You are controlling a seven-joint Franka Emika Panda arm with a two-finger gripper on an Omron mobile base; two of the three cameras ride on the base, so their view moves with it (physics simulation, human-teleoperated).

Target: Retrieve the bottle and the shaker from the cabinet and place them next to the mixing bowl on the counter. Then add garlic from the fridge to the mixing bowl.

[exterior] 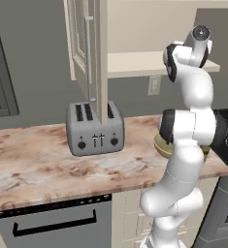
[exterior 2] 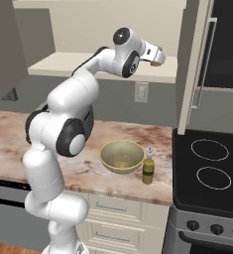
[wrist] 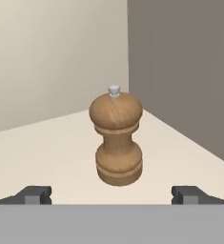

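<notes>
Standing upright on the beige cabinet shelf (wrist: 46, 152), the small brown turned-wood shaker (wrist: 116, 138) is seen straight ahead of the released gripper (wrist: 112, 194), centred between its wide-spread tips but untouched. It is judged light, rigid and smooth; the narrow waist seems the surest hold. The slim olive-yellow bottle (exterior 2: 148, 167) beside the pale shallow mixing bowl (exterior 2: 121, 157) is shown in the right base view.

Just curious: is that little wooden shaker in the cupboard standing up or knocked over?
Upright: the shaker stands on its base on the shelf, knob on top.
</notes>
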